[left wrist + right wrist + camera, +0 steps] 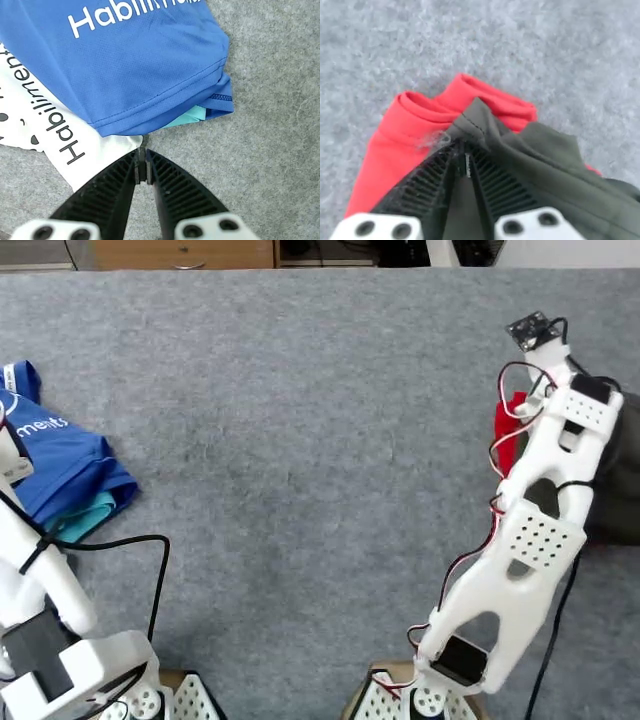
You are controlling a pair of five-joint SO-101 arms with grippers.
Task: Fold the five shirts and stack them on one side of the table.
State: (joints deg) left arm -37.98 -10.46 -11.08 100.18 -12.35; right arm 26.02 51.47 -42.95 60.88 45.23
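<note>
A folded blue shirt [62,468] lies at the table's left edge, on top of a teal shirt [88,518]. In the left wrist view the blue shirt [135,65] covers the teal shirt [192,118] and a white printed shirt [75,150]. My left gripper [143,167] is shut, its tips at the white shirt's edge. At the far right a red shirt [511,430] lies under a dark olive shirt [618,480]. My right gripper [465,161] is shut on a raised fold of the dark olive shirt [540,155], which overlaps the red shirt [400,135].
Grey carpet-like cloth [320,440] covers the whole table. The left arm [35,570] stands at the near left with a black cable looping beside it. The right arm [540,530] stretches up along the right side. Wooden furniture [180,252] stands behind the far edge.
</note>
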